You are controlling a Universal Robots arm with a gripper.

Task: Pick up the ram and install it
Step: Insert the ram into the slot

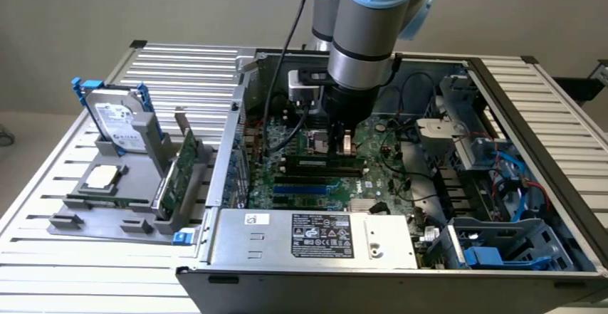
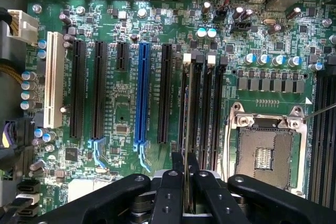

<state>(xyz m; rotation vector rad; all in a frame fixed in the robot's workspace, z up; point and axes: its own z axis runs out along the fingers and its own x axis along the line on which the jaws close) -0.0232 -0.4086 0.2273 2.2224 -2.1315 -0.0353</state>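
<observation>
Fingers [image 2: 170, 192] stood narrow, pinching ram [image 2: 187, 195] edge-on over memory slots [image 2: 197, 103]; board judged light, stiff, fragile; grip long edge.

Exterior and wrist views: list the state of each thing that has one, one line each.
gripper: shut on the ram.
ram: held edge-on over the memory slots.
blue slot: empty.
CPU socket: no cooler fitted.
computer case: side open.
hard drive: upright in the grey holder.
</observation>
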